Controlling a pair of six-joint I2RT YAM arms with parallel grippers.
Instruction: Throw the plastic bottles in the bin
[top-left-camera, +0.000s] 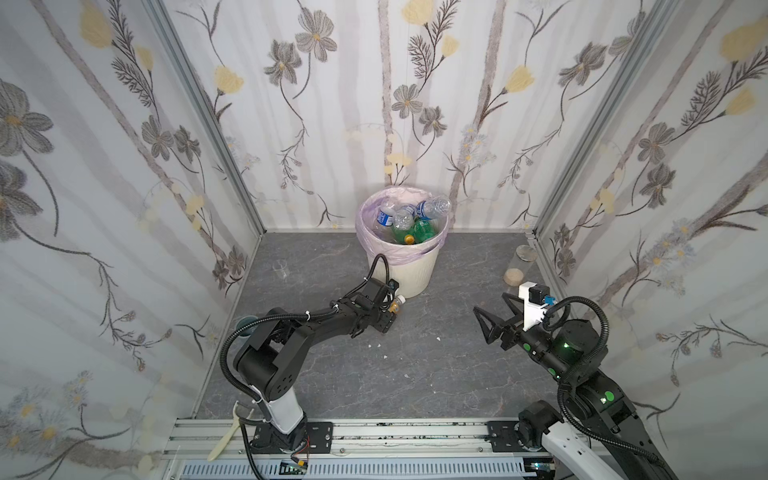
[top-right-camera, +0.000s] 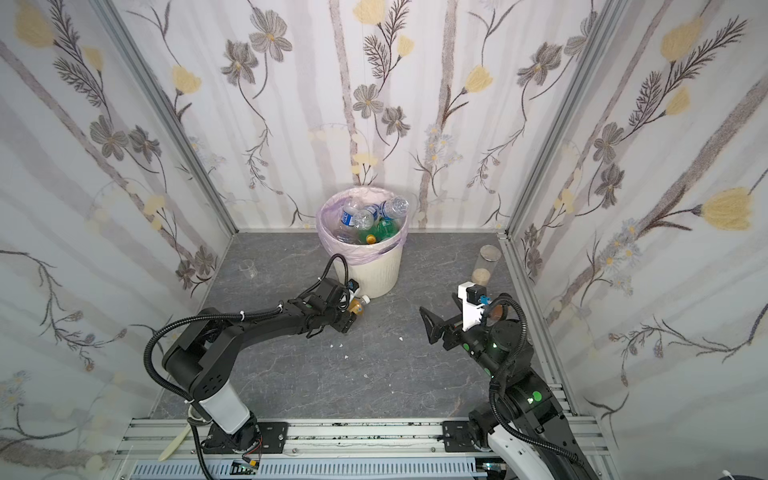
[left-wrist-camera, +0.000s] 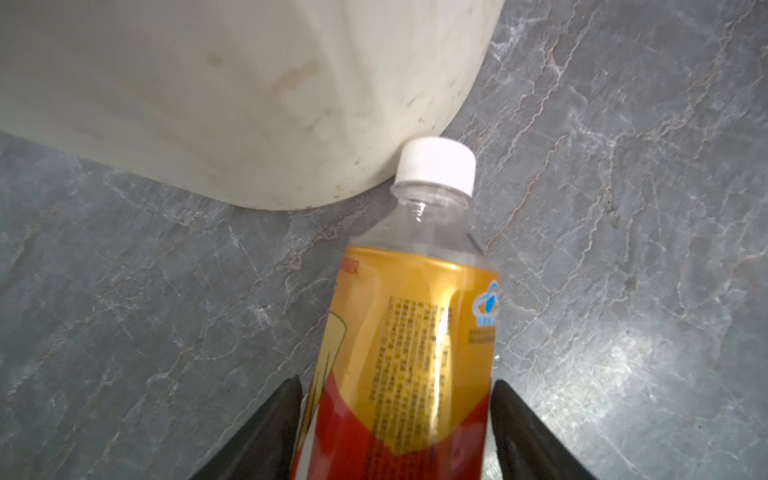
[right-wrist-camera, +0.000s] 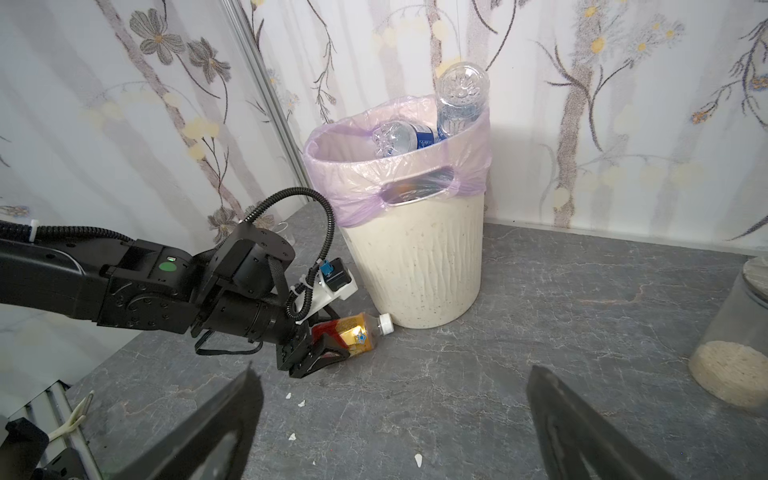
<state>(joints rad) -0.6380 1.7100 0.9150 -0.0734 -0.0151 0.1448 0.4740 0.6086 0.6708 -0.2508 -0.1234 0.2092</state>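
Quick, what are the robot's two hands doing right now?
Left gripper: closed on the red-and-yellow bottle.
Right gripper: open, holding nothing.

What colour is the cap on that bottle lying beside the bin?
White. The bottle cap shows clearest in the left wrist view.

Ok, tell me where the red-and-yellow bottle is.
In both top views the bottle lies on the floor near the middle, between the jaws of the left gripper, white cap against the bin.
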